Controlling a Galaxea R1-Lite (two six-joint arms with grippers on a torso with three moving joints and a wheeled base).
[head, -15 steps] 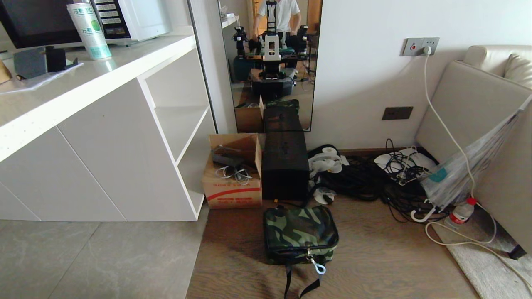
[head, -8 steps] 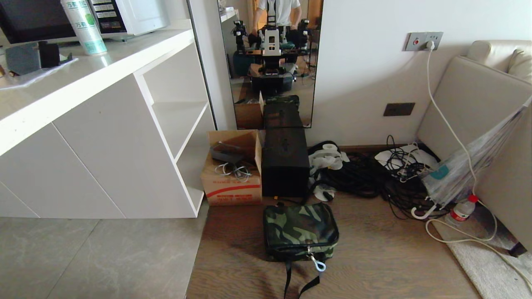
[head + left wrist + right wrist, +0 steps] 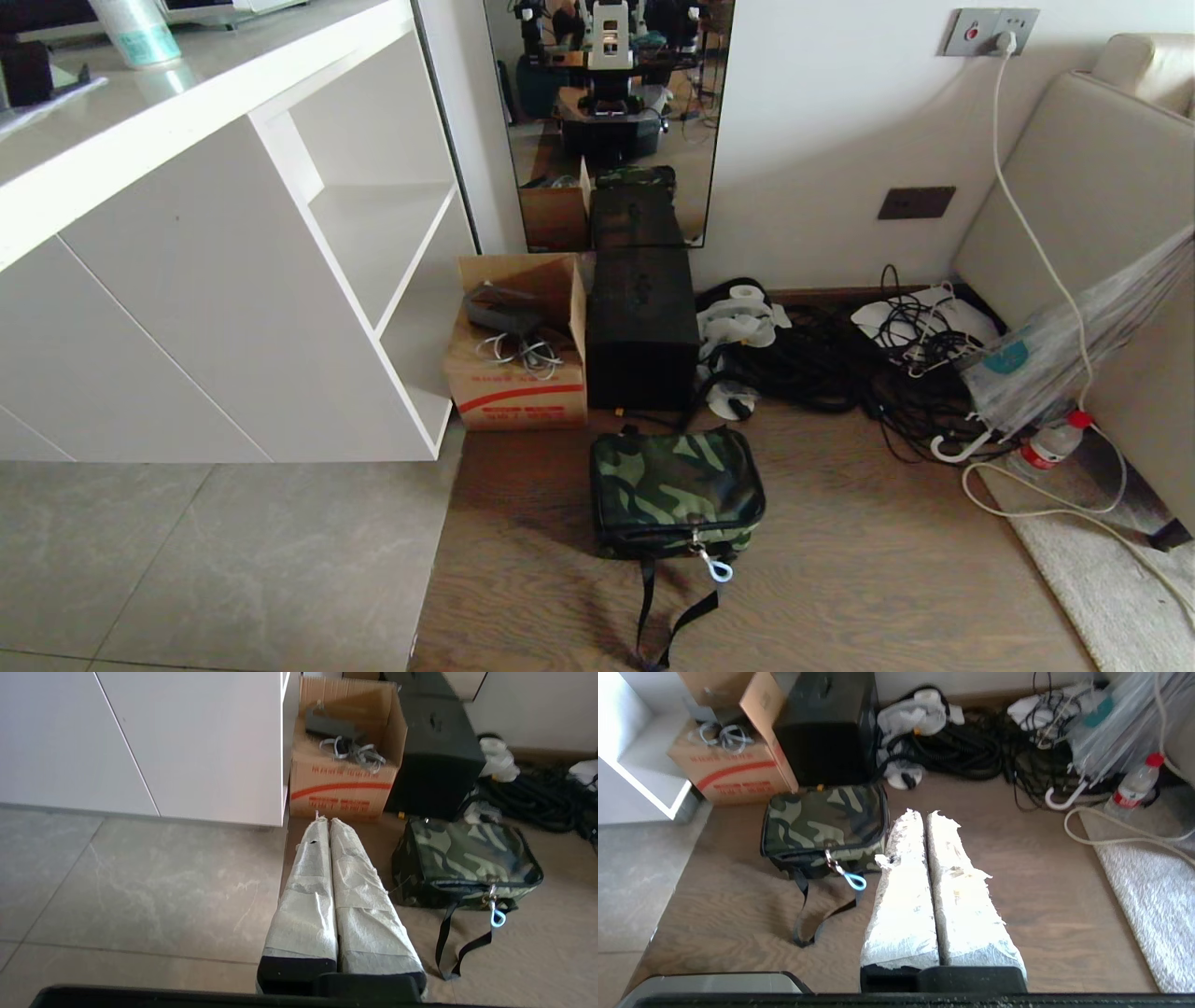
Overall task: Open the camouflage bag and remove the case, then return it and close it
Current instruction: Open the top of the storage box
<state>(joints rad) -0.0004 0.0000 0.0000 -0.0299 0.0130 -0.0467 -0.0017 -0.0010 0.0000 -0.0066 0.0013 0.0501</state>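
One camouflage bag (image 3: 674, 489), one black box (image 3: 641, 327), one cardboard box (image 3: 519, 378), one water bottle (image 3: 1049, 444), one umbrella (image 3: 1064, 350).

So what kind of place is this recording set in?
Most likely a lived-in home living room: a beige sofa, a wall mirror and a white shelf cabinet, with floor clutter beside the camouflage bag.
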